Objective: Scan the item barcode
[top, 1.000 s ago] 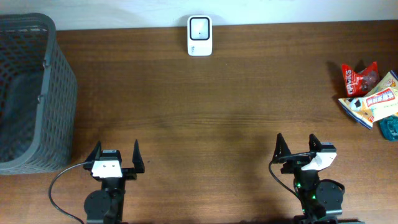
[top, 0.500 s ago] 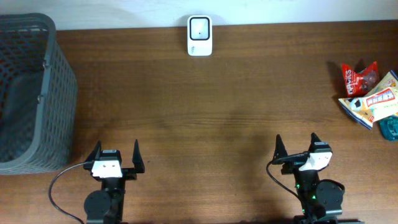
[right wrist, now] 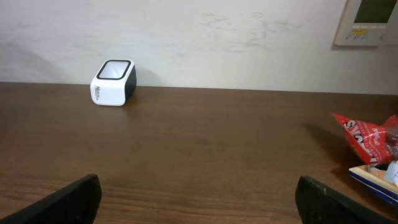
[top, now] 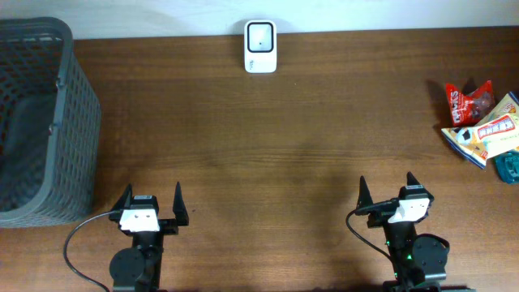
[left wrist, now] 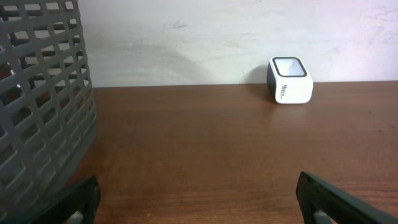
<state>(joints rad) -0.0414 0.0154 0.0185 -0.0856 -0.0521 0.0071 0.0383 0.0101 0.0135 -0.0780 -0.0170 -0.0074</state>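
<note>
The red crinkled plastic snack packet (top: 469, 101) lies at the right edge of the brown wooden worktop (top: 268, 146), in its far half. It touches a white and yellow flat snack packet (top: 489, 130) on its near side, and a teal packet (top: 510, 166) lies just beside that one, cut by the picture border. No barcode can be read on them. The white box-shaped barcode scanner with a dark window (top: 260, 46) stands at the middle of the far edge, well apart from the packets. A dark grey plastic mesh basket (top: 40, 122) occupies the far left corner. The left gripper (top: 152, 191) is at the near edge on the left side, its claw released and holding nothing. The right gripper (top: 387, 180) is at the near edge on the right side, also spread wide and empty, well apart from the packets.
</note>
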